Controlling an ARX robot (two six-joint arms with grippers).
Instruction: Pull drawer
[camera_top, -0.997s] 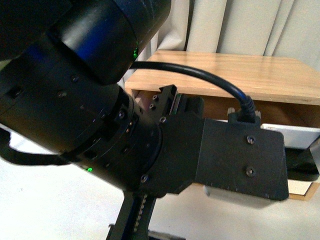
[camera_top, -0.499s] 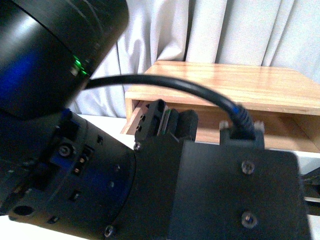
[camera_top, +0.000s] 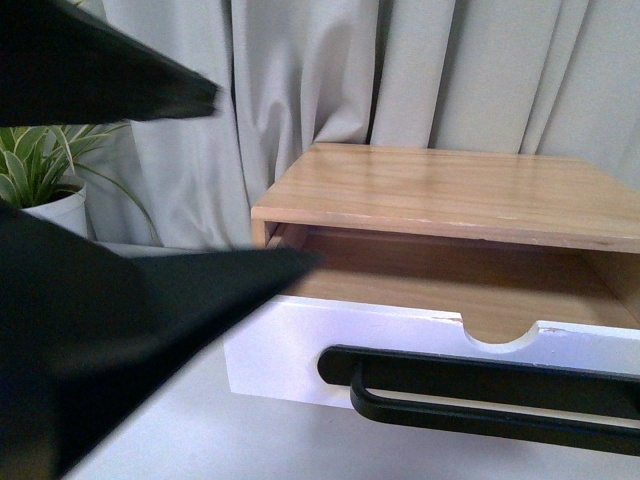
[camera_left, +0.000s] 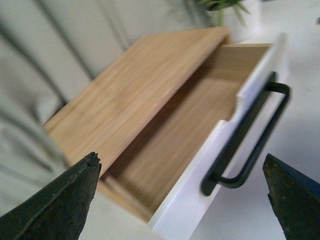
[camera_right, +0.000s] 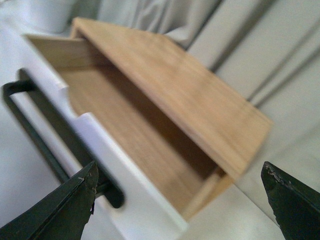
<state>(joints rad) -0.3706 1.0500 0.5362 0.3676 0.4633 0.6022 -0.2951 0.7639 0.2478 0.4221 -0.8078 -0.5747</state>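
Note:
The drawer (camera_top: 400, 350) stands pulled out of the wooden cabinet (camera_top: 450, 185). Its white front carries a long black bar handle (camera_top: 480, 395) and a semicircular notch (camera_top: 500, 335), and light wood shows inside. In the left wrist view the drawer (camera_left: 200, 195) and its handle (camera_left: 250, 145) lie beyond my left gripper (camera_left: 180, 159), which is open, holds nothing and stands apart from them. My right gripper (camera_right: 179, 167) is open too, off the drawer front (camera_right: 125, 185) and handle (camera_right: 45, 135). Both wrist views are motion-blurred.
A black, blurred part of an arm (camera_top: 100, 330) covers the left of the front view. A potted plant (camera_top: 35, 165) in a white pot stands left of the cabinet. Grey curtains (camera_top: 450, 70) hang behind it. The cabinet rests on a white surface (camera_top: 230, 430).
The arm that filled the front view has swung off to the left edge. The pulled-out drawer with its handle is now in plain sight.

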